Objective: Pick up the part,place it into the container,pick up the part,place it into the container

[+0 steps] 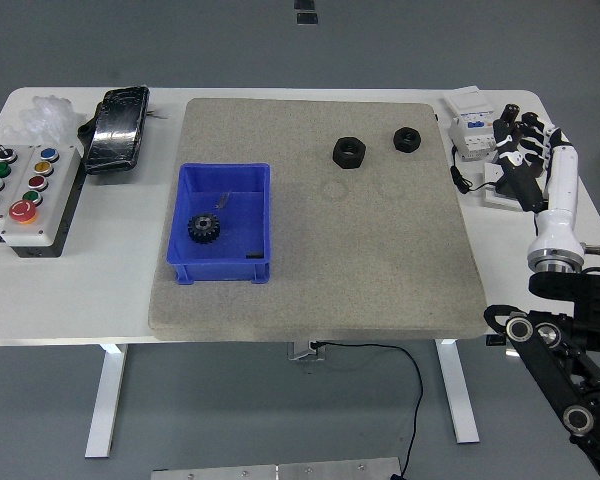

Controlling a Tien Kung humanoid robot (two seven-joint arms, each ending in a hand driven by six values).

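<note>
While the right hand point(521, 150) hangs empty with fingers loosely curled, both hex nuts lie to its left on the mat, the smaller nut point(407, 139) nearer, the larger nut point(349, 152) beyond, toward the blue bin point(220, 224).

On the grey mat point(380, 250): 2 black hex nuts, one point(349, 152) near its far edge, the other point(407, 139) just right of that; 1 blue bin point(180, 240) at the mat's left side w/ 1 black gear point(201, 228) inside; left of the mat, 1 button box point(20, 190), 1 black pouch point(116, 128), 1 clear plastic wad point(42, 114); right of the mat, 1 white electrical unit point(468, 125); 1 robot hand point(525, 160) in view.
</note>
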